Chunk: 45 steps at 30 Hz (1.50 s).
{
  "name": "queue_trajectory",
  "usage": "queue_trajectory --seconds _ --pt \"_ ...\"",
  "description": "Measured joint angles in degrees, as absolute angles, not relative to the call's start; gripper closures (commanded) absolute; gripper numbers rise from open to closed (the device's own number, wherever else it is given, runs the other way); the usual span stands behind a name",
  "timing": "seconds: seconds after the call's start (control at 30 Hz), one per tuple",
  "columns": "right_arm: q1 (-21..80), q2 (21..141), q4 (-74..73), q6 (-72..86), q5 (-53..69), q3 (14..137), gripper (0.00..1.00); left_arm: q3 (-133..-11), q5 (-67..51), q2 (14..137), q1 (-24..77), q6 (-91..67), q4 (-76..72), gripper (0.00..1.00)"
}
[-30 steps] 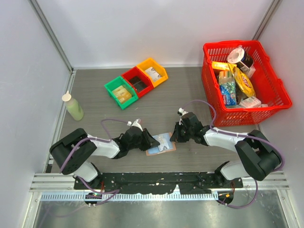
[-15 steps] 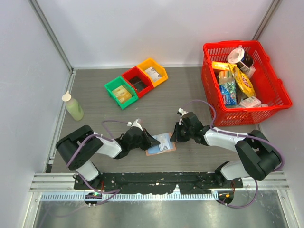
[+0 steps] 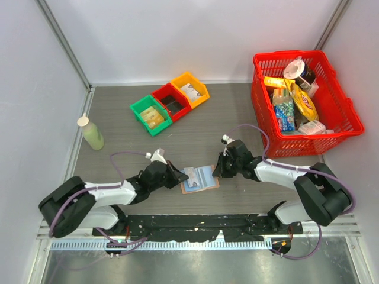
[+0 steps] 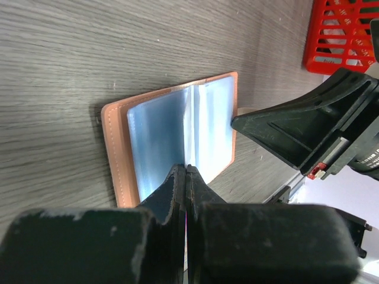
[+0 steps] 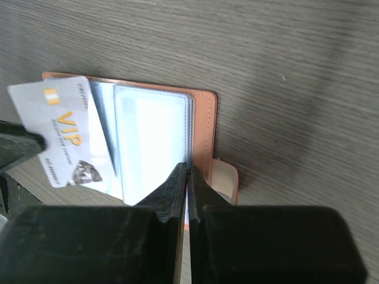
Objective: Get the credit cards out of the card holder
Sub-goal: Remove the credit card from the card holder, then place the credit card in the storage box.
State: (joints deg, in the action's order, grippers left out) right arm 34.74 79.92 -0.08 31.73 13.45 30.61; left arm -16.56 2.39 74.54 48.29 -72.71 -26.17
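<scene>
Card holder lies spread open on the bench, near its 6 o'clock edge between the two arms, pale lining up. One credit card, grey with "VIP" lettering, now lies over the card holder's 9 o'clock half. Over the last second the left gripper has closed its jaws on that card's outer edge. The arm has drawn back toward 9 o'clock, bringing the card with it. The first extraction looks well under way, though whether the card's inner end is still tucked in a sleeve cannot be told. The right gripper has not moved: its jaws are pressed together at the holder's 3 o'clock side, apparently pinning it against the pull.

The right wrist view best shows the card's face and the dark tip clamped on it. The left wrist view shows closed jaws and blue-grey lining, but hardly the card. Only the top view takes in the whole red basket at 2 o'clock and the coloured bins at 11 o'clock.
</scene>
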Motion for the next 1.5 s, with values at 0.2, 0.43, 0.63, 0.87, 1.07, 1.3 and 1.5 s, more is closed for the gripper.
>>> queue_trajectory --seconds 0.2,0.43,0.63,0.87,1.07,1.3,1.5 --pt "34.74 74.48 -5.41 32.36 11.81 31.86 0.64 -15.92 7.22 62.83 48.25 -69.76 -17.65 1.0" --pt "34.76 63.2 0.49 38.57 12.16 32.75 0.36 -15.29 13.45 47.51 48.25 -66.87 -14.85 1.0" --pt "35.81 60.01 15.2 47.33 14.61 29.63 0.32 -15.14 15.46 42.87 48.25 -65.71 -19.09 1.0" --pt "39.11 63.86 28.6 54.11 17.3 27.94 0.32 -15.14 15.18 42.76 48.25 -65.8 -27.73 1.0" --pt "40.95 66.67 36.71 56.62 18.39 27.92 0.36 -15.11 14.76 44.14 48.25 -67.16 -34.37 1.0" --pt "41.89 68.79 42.04 57.54 18.83 27.92 0.93 -15.03 13.8 46.26 48.25 -68.69 -39.59 0.99" --pt "41.98 67.46 43.66 56.45 19.05 27.59 0.99 -13.47 13.89 45.6 47.86 -68.36 -40.01 0.8"
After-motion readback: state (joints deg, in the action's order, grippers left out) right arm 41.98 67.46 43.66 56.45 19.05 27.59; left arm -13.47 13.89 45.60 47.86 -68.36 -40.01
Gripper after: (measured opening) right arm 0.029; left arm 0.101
